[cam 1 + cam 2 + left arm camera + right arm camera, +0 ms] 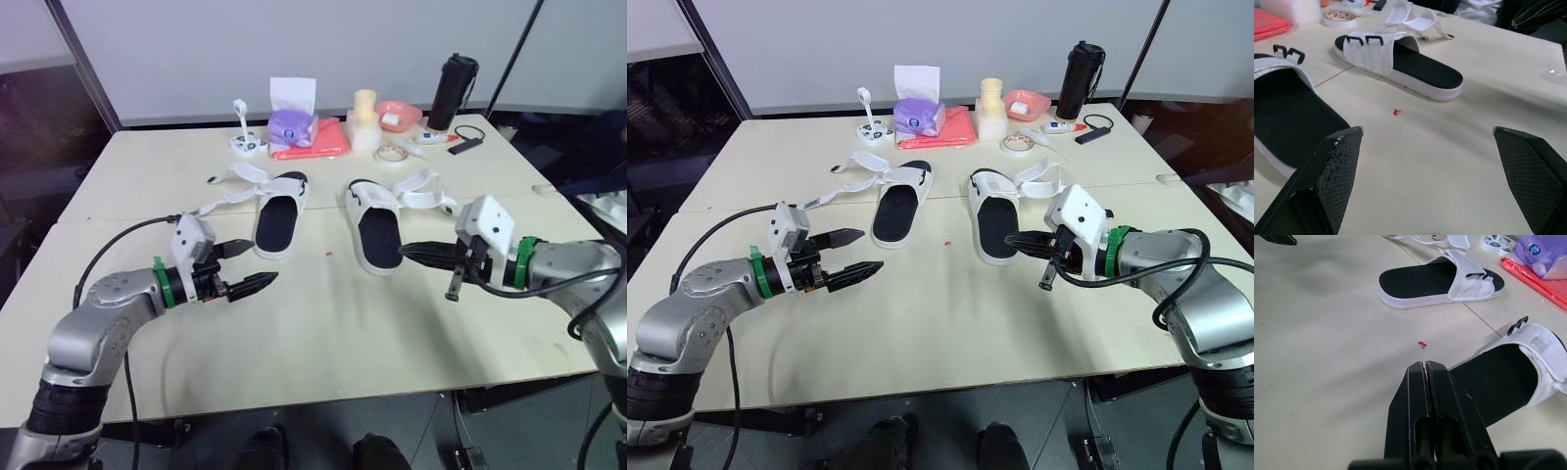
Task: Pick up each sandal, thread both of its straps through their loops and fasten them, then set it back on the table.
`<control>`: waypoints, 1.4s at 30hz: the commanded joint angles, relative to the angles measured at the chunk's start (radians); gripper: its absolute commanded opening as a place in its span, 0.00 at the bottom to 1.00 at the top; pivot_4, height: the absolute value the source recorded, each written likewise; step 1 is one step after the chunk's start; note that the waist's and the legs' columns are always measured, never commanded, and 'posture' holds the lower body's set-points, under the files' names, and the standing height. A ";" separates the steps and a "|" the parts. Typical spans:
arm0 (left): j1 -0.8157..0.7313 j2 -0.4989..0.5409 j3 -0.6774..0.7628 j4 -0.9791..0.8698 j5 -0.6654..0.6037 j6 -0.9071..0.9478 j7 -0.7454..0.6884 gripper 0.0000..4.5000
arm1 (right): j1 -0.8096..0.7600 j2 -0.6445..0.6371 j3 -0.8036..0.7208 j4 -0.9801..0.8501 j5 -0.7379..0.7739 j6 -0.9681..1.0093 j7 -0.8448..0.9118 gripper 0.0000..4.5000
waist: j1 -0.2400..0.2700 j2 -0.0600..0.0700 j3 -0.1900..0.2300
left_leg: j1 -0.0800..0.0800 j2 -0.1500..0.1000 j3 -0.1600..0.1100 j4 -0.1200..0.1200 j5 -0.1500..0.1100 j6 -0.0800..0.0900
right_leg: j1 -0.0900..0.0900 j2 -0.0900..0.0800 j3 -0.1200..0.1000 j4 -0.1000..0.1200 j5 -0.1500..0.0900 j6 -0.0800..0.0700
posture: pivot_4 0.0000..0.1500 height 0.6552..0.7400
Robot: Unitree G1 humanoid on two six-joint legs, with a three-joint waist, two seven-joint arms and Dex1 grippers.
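So, both sandals lie flat on the table [323, 323], soles down and side by side: the left sandal [281, 220] just ahead of your left gripper [263, 261], the right sandal [377, 230] just ahead of your right gripper [1425, 368]. Neither has been lifted, and the work on them looks not yet begun. The left sandal's straps [235, 186] trail outward to the robot's left, and the right sandal's straps [426, 191] fan out to the robot's right, all clear of their black loops [1365, 40]. That splay probably helps you, since each loose strap end lies on the outer side, where the arm of that side can reach it without crossing over. Your left gripper hovers above the table with its fingers spread wide and nothing between them, aimed toward the heel end of the left sandal, so it seems ready for a grab. Your right gripper has its two fingers pressed flat together on nothing, the tip near the heel of the right sandal; you would need to open it before it can take hold. A small red speck [1396, 112] sits on the bare table between the two sandals. The clutter at the far edge, including a black tumbler [453, 90], stands well apart from your working area.
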 commanded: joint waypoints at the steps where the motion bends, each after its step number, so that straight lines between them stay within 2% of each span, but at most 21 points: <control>1: -0.001 0.009 0.032 -0.033 -0.010 -0.008 0.012 0.99 | -0.023 -0.001 -0.008 -0.010 -0.003 -0.020 0.004 0.00 | 0.000 0.000 0.000 | 0.000 0.000 0.000 0.000 0.000 0.000 | 0.000 0.000 0.000 0.000 0.000 0.000 | 1.00 1.00; 7: -0.017 0.006 0.045 -0.044 -0.057 0.030 0.033 0.99 | -0.018 0.007 0.000 -0.012 -0.010 -0.023 0.000 0.00 | 0.000 0.000 0.000 | 0.000 0.000 0.000 0.000 0.000 0.000 | 0.000 0.000 0.000 0.000 0.000 0.000 | 1.00 1.00; 32: 0.000 -0.006 0.035 -0.066 -0.055 0.037 0.043 0.99 | -0.076 0.058 0.066 0.047 -0.114 -0.072 -0.059 0.00 | -0.001 0.000 0.000 | 0.000 0.000 0.000 0.000 0.000 0.000 | 0.000 0.000 0.000 0.000 0.000 0.000 | 1.00 1.00; 34: 0.002 -0.010 0.034 -0.073 -0.057 0.039 0.050 1.00 | -0.127 0.082 0.106 0.120 -0.202 -0.095 -0.127 0.12 | -0.004 0.000 0.000 | 0.001 0.000 0.000 0.000 0.000 0.000 | 0.000 0.000 0.000 0.000 0.000 0.000 | 1.00 1.00; 36: 0.001 -0.016 0.028 -0.077 -0.054 0.038 0.054 1.00 | -0.192 0.108 0.178 0.234 -0.346 -0.163 -0.218 0.29 | -0.005 0.000 0.000 | 0.001 0.000 0.001 0.000 0.000 0.000 | 0.000 0.000 0.001 0.001 0.000 0.000 | 1.00 1.00; 42: -0.006 -0.023 0.019 -0.074 -0.046 0.034 0.056 1.00 | -0.340 0.205 0.316 0.495 -0.604 -0.294 -0.383 0.97 | -0.004 0.000 0.000 | 0.001 -0.001 0.004 -0.002 0.001 -0.001 | -0.001 0.000 0.002 0.001 0.001 0.000 | 1.00 1.00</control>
